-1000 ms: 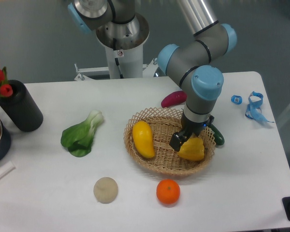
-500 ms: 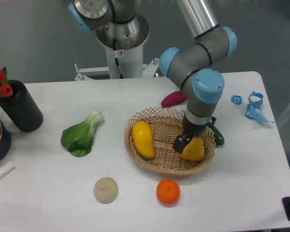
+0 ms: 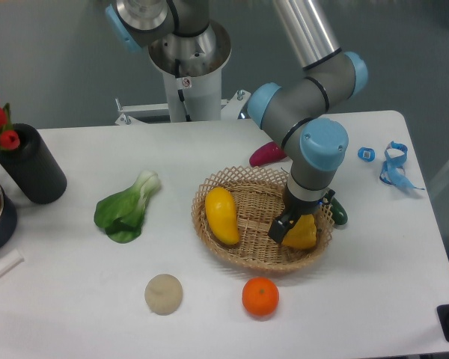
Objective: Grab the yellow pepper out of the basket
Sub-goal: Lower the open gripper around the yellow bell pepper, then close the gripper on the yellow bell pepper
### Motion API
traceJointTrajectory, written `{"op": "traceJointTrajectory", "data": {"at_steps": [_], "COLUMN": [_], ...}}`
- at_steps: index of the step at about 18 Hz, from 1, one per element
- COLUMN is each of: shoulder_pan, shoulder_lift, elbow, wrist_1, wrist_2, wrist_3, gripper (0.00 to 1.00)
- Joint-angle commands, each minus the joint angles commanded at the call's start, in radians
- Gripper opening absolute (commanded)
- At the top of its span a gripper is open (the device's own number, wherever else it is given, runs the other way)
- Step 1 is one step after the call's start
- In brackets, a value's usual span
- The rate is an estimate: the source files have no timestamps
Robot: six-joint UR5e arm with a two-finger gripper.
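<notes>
Fixed camera view. The blocky, lobed yellow bell pepper lay in the right-hand part of the shallow oval basket of light tan woven wicker, close against the inner wall of its right rim. The black two-finger tool of the grey and blue arm stood directly above the pepper, pointing down into the basket. One dark finger showed against the pepper's left flank; the opposite finger was hidden behind the pepper and the wrist. Whether the fingers were clamped on the pepper or only straddling it could not be told from this view.

The relation governing the coming move: the pepper sat immediately below and slightly right of the tool's axis, with its bulk lying to the right of the visible finger. In the inspector's judgement, the lift would be straight up, provided the grip was made across the pepper's short width.

Also in the basket, well apart on the left side, lay a longer smooth oval yellow fruit. A dark green vegetable lay just outside the right rim on the white counter, near the pepper. A round orange rested on the counter in front of the basket.
</notes>
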Motion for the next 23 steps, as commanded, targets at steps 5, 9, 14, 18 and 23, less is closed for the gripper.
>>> {"op": "traceJointTrajectory", "data": {"at_steps": [5,9,14,18,23], "shoulder_pan": [-0.015,-0.025,-0.06,-0.063,-0.063], "shoulder_lift": [-0.005,0.0,0.012,0.005,0.003], "elbow": [0.002,0.002,0.002,-0.003,-0.006], "wrist_1": [0.02,0.02,0.02,0.026,0.028], "wrist_2": [0.019,0.02,0.058,0.103,0.104], "wrist_3": [0.006,0.006,0.003,0.002,0.002], "gripper": [1.0,1.0,1.0,0.97,0.76]}}
